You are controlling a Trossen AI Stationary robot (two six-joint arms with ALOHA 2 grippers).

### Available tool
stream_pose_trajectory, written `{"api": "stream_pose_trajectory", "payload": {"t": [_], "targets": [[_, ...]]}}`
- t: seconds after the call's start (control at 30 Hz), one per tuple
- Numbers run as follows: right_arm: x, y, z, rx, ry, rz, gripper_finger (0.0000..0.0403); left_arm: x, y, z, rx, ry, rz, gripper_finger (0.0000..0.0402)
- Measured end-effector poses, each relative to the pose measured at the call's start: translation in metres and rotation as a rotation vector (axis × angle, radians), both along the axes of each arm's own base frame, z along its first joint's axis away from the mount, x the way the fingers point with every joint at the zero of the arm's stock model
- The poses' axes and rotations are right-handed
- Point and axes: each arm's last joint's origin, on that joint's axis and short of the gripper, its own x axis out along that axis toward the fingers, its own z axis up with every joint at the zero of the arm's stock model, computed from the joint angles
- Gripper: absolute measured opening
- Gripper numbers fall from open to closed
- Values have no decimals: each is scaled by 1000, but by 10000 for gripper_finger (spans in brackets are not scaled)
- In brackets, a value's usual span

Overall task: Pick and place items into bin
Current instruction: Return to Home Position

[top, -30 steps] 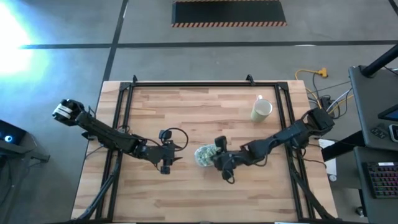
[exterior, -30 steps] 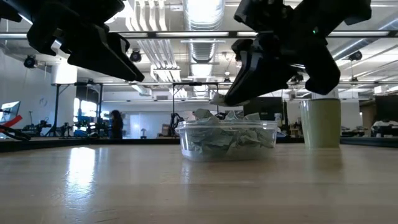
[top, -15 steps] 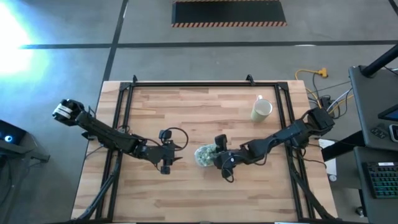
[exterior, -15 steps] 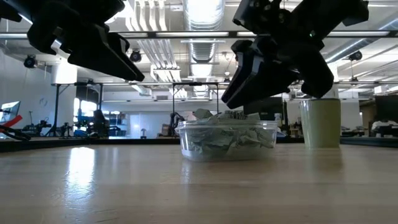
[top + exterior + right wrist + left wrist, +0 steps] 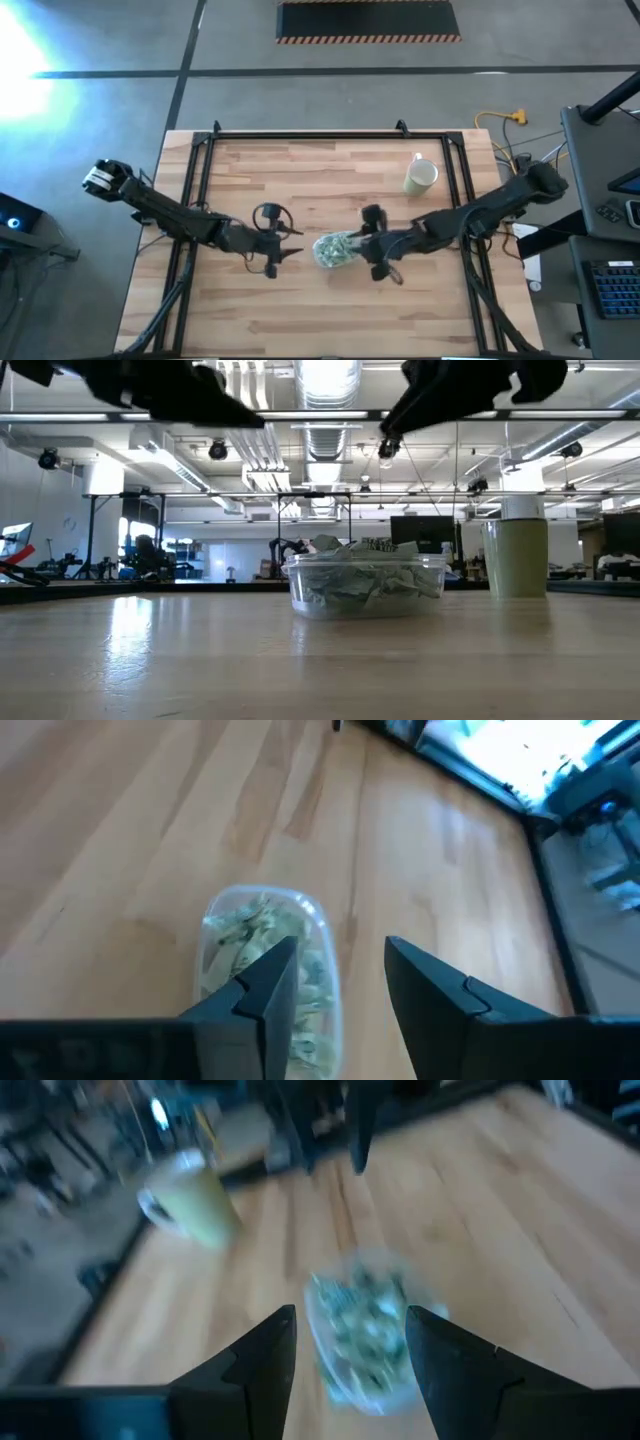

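Note:
The bin (image 5: 335, 250), a small clear tub, stands mid-table on its base, heaped with pale-green and whitish wrapped items (image 5: 365, 575). My right gripper (image 5: 362, 250) hovers open just to the right of the bin and above it, with nothing between its fingers (image 5: 340, 942). My left gripper (image 5: 285, 252) hovers open on the bin's left side, pointing at it, also with nothing between its fingers (image 5: 350, 1315). In the low view both arms (image 5: 170, 385) (image 5: 460, 390) hang high above the tub (image 5: 365, 582).
A cream mug (image 5: 420, 177) stands upright toward the far right of the wooden table (image 5: 300, 310), well behind the bin. Black frame rails (image 5: 195, 200) run along the table's left, right and far sides. Bare wood lies in front of the bin.
My right gripper was shut on a pale piece over the bin. It has opened, let the piece go into the bin, and drawn back up and toward the table's right edge. My left arm has risen as well, its gripper staying open.

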Motion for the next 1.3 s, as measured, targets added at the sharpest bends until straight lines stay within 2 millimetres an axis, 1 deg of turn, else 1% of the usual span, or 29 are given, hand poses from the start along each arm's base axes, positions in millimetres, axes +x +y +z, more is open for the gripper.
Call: {"api": "stream_pose_trajectory", "payload": {"t": [0.1,0.2,0.37,0.5,0.63,0.67,0.77,0.9,1.03,1.3], "targets": [[-15,-6,17,16,-57,6,136,1,8,14,50,-86,-22,173],[-32,-12,33,28,-127,18,133,-3,21,25,83,-121,11,173],[-66,-26,48,54,-212,20,134,-13,47,42,102,-192,99,173],[-97,-38,59,89,-307,19,137,-26,63,57,123,-249,143,173],[-127,-50,64,126,-401,17,134,-44,69,70,116,-289,105,173],[-134,-52,65,138,-426,16,133,-50,69,71,116,-285,96,173],[-154,-60,62,170,-485,11,129,-66,71,70,100,-313,90,173],[-173,-68,52,227,-544,-4,125,-88,74,60,48,-367,100,173],[-185,-73,42,259,-581,-11,127,-105,76,44,15,-392,106,173],[-201,-79,35,301,-651,-15,127,-128,79,10,-18,-429,111,173]]}}
